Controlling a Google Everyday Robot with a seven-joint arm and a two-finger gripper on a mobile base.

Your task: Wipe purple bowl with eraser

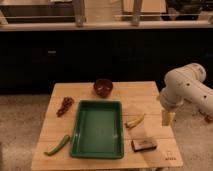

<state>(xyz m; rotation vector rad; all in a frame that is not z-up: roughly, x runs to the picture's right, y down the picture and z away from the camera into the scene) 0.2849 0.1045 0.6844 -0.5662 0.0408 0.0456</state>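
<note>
- A white, rounded robot arm (186,87) reaches in from the right of a pale wooden slatted worktop (150,95), its gripper (167,118) hanging at the worktop's right edge, clear of everything laid out there.
- Whether the gripper is open or closed cannot be told from here; nothing appears to be held in it.
- The small rectangular eraser (144,144), lighter tan on top with a dark base, lies flat near the front right corner, just right of the rectangular green plastic tray (97,131) and below the gripper's position.
- The small round dark maroon-purple bowl (103,87) sits upright at the far edge of the worktop, beyond the tray's far rim and well apart from the eraser.
- Also on the worktop: a curved yellow pepper-like item (135,121) between tray and gripper, a long green pod (57,145) front left, and a knobbly reddish-brown cluster (65,106) at the left.
- By the look of it, the job stands at its opening step: the eraser is not yet picked up.
- The next move calls for bringing the gripper forward and down over the eraser, avoiding the yellow item, then carrying it across the tray to the bowl.
</note>
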